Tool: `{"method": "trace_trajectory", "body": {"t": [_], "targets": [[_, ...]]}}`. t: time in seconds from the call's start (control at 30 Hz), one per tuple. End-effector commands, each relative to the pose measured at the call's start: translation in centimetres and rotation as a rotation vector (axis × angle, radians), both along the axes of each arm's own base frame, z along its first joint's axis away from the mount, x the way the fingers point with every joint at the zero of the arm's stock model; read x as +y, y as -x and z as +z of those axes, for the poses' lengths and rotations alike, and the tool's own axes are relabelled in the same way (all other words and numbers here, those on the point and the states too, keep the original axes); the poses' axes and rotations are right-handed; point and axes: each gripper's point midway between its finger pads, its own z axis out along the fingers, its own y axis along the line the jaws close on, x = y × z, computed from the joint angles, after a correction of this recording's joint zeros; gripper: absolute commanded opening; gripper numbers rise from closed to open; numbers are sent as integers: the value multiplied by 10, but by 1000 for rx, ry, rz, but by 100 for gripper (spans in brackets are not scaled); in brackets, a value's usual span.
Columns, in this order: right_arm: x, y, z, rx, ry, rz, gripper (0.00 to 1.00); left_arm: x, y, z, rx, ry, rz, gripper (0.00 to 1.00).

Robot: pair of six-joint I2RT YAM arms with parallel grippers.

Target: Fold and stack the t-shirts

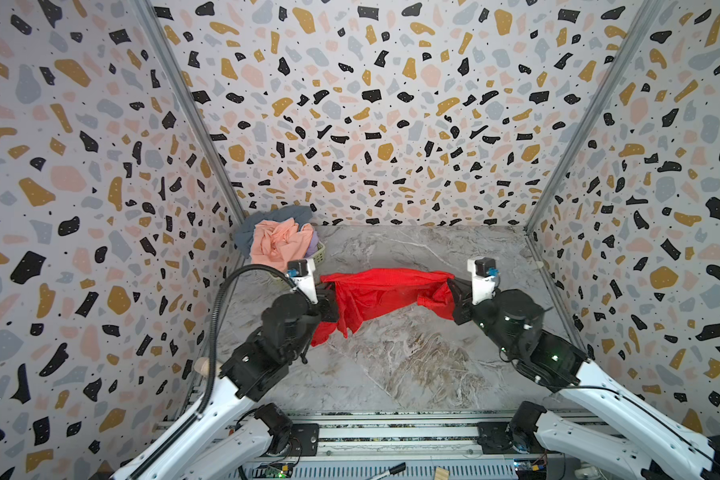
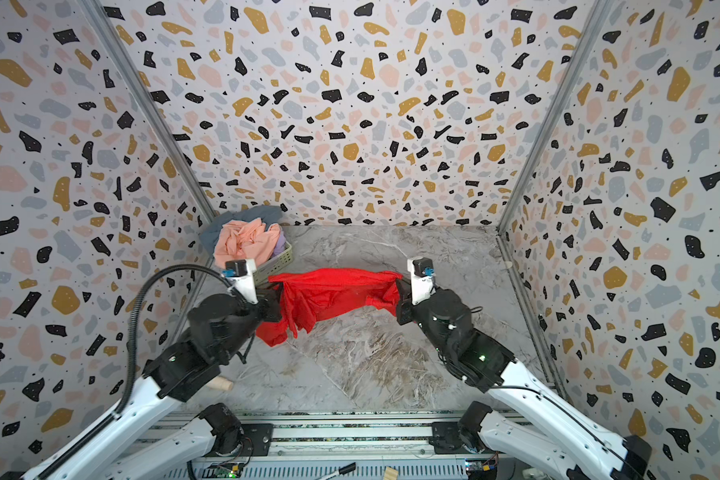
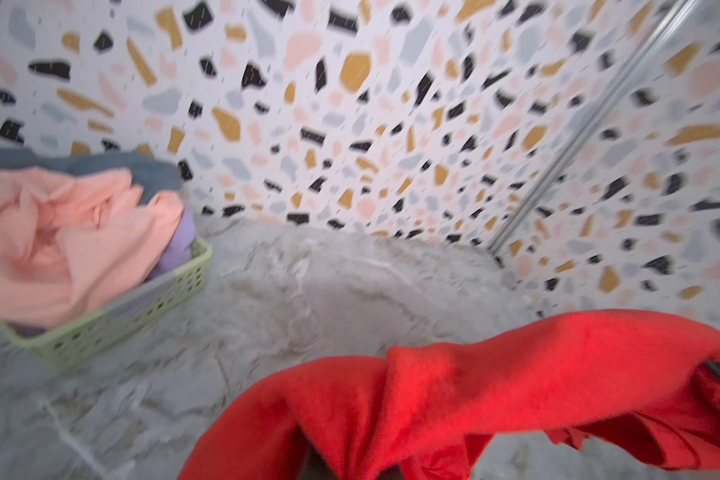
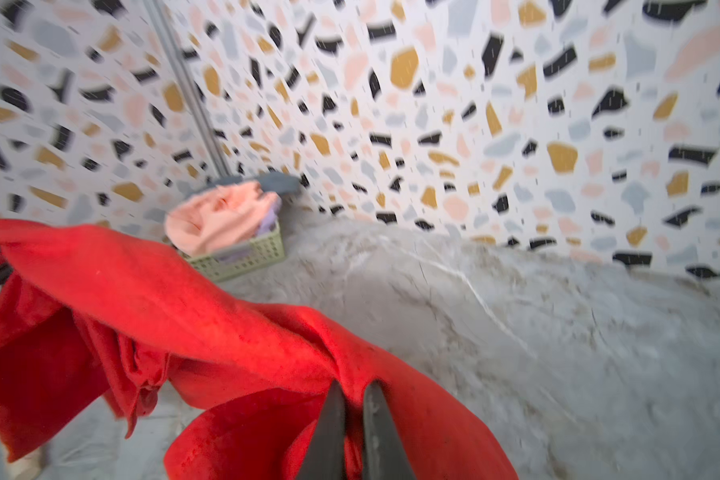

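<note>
A bright red t-shirt (image 1: 383, 295) (image 2: 333, 295) hangs stretched between my two grippers above the marble table, with one end drooping down by the left arm. My left gripper (image 1: 329, 301) (image 2: 277, 303) is shut on its left end; in the left wrist view the red cloth (image 3: 474, 395) covers the jaws. My right gripper (image 1: 454, 291) (image 4: 354, 388) is shut on the right end, with cloth pinched between its dark fingers (image 4: 329, 432). A peach-pink t-shirt (image 1: 275, 243), a grey-blue one (image 1: 267, 220) and a lilac one (image 1: 313, 245) lie crumpled in the basket.
The pale green lattice basket (image 1: 320, 254) (image 3: 142, 307) (image 4: 246, 257) stands in the table's far left corner. Terrazzo-patterned walls close in three sides. A wooden peg (image 2: 221, 384) lies near the left arm. A marker pen (image 1: 391, 469) rests on the front rail.
</note>
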Motion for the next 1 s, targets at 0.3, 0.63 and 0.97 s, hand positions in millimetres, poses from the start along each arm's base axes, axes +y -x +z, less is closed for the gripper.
{"method": "trace_trajectory", "body": {"t": [0.3,0.63,0.97], "targets": [[31,-32,22,-104,151,118,13,-54,-47,45,-91,-99,-89,0],[-8,-196,-117,277,15,97,58,-90,-202,-78,134,-266,25,9],[-55,-208,-128,336,-13,-99,97,-54,-228,-92,176,-384,167,81]]}}
